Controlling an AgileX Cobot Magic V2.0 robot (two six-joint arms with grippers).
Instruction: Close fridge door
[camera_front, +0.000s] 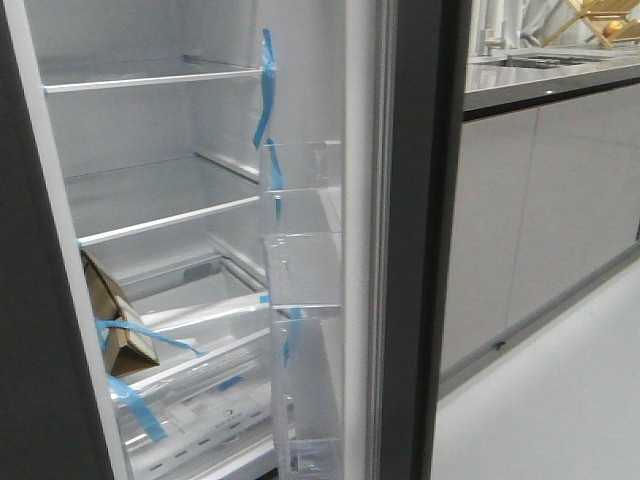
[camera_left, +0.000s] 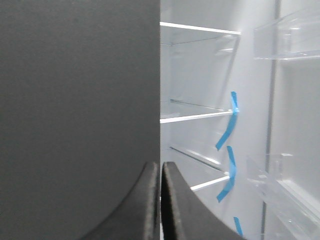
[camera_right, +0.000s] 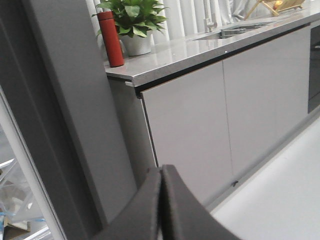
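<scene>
Door: the tall, flat, matte dark-grey fridge door (camera_front: 425, 240) stands open, edge-on in the front view, its white inner side with clear plastic shelf bins (camera_front: 300, 300) and blue tape strips (camera_front: 265, 90) turned toward the fridge interior.
Long axis: vertical, running floor to top beside both my arms.
My left gripper (camera_left: 160, 200): fingers pressed together, holding nothing; a dark-grey panel (camera_left: 75, 100) sits just beside them, and the white shelves lie past it.
My right gripper (camera_right: 161, 200): fingers together, empty; the door's dark outer face (camera_right: 70, 100) rises close on one side, pale glossy grey cabinet doors (camera_right: 190, 125) on the other.
Nearer arm: the right, I judge, since it is on the door's outer face.
Doubt: whether either gripper touches a panel I cannot tell.
</scene>
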